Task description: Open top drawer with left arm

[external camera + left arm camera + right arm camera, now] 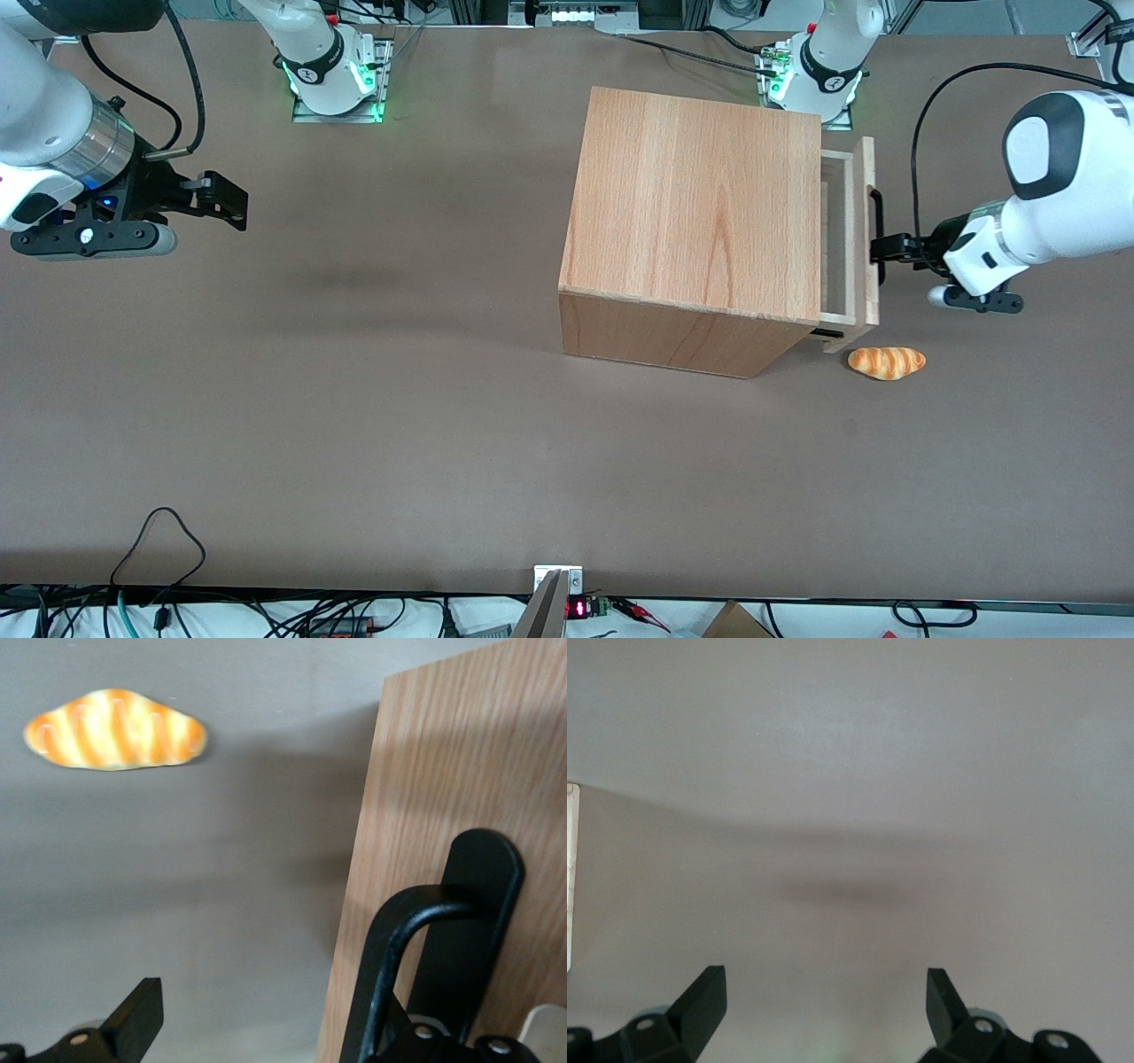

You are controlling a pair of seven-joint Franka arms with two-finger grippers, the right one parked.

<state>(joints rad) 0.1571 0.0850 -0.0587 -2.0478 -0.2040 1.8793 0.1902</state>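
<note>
The top drawer (852,232) of the wooden box (700,204) stands pulled out a little, showing a strip of its tray. Its front panel (443,797) faces the working arm's end of the table and carries a slim black bar handle (875,232), which also shows in the left wrist view (390,939). My left arm (1054,195) reaches in level with the handle. Its gripper (889,249) is at the handle and open, as the left wrist view (257,1014) shows: one finger (137,1019) stands wide over the table, and the other is hidden by the handle bar.
A striped orange bread roll (886,361) lies on the brown table just in front of the drawer front, nearer the front camera than my gripper; it also shows in the left wrist view (115,729). A thin dark strip (828,334) shows under the top drawer.
</note>
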